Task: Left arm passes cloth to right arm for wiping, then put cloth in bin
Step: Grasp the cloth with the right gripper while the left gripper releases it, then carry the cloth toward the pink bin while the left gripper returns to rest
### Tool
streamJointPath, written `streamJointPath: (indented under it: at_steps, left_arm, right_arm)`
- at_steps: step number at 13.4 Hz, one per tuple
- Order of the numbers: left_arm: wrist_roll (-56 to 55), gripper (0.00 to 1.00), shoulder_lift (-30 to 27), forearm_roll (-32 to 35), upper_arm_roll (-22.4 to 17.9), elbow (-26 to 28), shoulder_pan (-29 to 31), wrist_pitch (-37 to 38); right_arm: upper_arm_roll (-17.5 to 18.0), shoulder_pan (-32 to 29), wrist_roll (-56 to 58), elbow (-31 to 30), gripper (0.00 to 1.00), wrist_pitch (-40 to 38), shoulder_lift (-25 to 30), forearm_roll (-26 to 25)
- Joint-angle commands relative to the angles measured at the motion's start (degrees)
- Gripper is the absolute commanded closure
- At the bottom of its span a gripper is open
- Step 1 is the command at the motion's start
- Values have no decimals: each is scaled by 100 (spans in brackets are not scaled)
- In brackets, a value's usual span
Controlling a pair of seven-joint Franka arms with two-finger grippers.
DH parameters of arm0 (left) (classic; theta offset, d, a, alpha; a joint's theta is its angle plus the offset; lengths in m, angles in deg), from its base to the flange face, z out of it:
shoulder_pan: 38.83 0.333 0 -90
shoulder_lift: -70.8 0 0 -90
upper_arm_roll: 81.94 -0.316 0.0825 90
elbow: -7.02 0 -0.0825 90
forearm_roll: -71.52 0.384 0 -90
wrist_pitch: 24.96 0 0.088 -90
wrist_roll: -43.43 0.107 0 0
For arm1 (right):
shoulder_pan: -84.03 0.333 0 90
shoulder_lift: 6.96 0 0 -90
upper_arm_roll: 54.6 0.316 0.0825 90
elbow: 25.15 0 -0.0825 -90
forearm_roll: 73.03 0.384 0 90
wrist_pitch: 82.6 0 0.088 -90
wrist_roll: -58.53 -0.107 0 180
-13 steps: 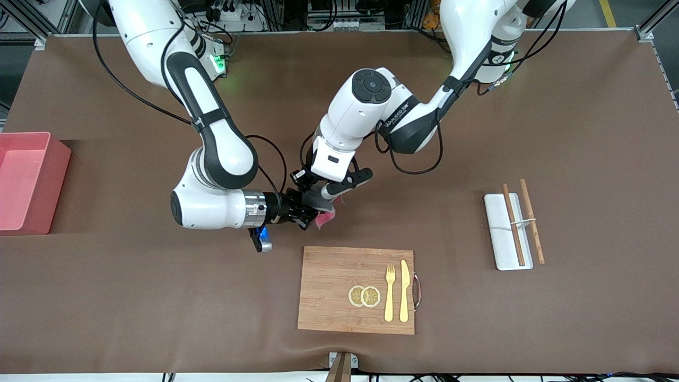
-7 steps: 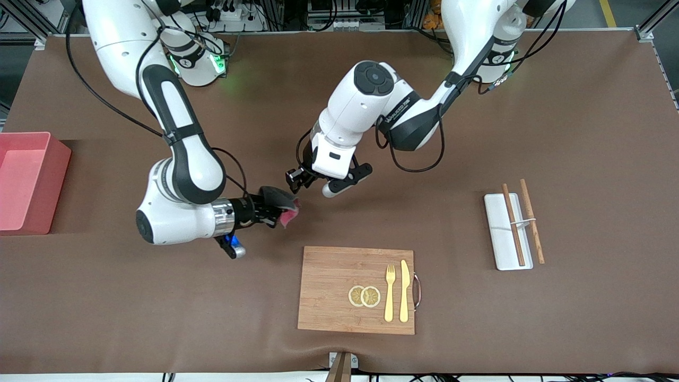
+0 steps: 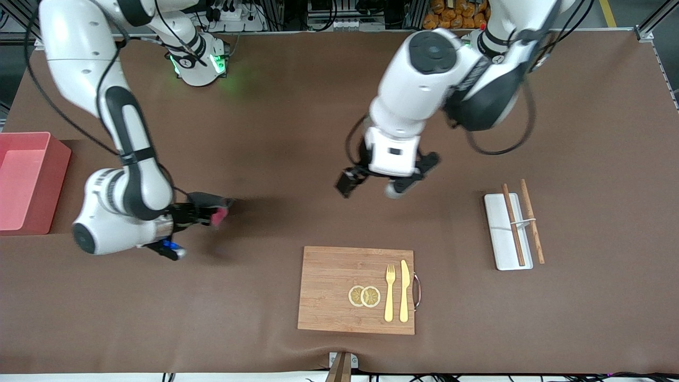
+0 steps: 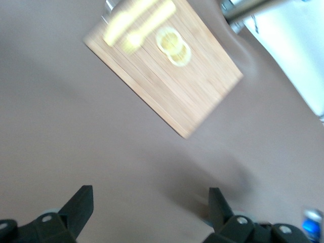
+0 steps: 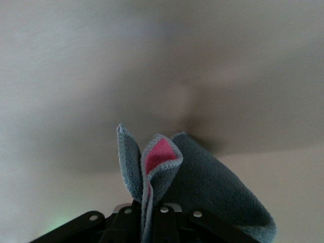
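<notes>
My right gripper [image 3: 200, 210] is shut on the cloth [image 3: 211, 203], a dark grey fold with its pink-red underside showing at the tip. It hangs over the brown table between the bin [image 3: 59, 183] and the wooden board. In the right wrist view the cloth [image 5: 207, 182] sticks out from between the closed fingers [image 5: 174, 223]. My left gripper [image 3: 370, 188] hangs open and holds nothing, over the middle of the table. In the left wrist view its fingers [image 4: 80, 203] stand wide apart over bare table. The bin is a pink box at the right arm's end of the table.
A wooden board [image 3: 334, 281] with lemon slices [image 3: 364, 296], a fork [image 3: 390, 292] and a knife [image 3: 404, 291] lies near the front edge; the left wrist view shows the board [image 4: 167, 76] too. A white tray [image 3: 501, 239] with chopsticks [image 3: 513, 225] sits toward the left arm's end.
The left gripper let go of the cloth, opened and drew back toward its own end. The right arm carried the cloth away toward the bin's end of the table.
</notes>
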Motion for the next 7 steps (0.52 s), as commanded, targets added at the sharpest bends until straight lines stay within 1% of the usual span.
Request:
streamJointPath:
  at_steps: [1,2,4,7]
  left_arm:
    - [1178,0,-403,84,63,193,672,786]
    - [1618,0,-429,84,46,193,805,1015]
    - [2427,0,-605,75,63,175,1147,1385]
    - [3394,0,-790,40,81,202,1552,2017]
  right_arm:
    - [77,-622,1030,-386,100,-27,201,-309]
    - [50,-903,1407,-430,100,-53,192,-615]
    - [50,-1439,2215,-491,100,-123,175,-951]
    - [41,-2335,3499,-492,100,-80,122,-1618]
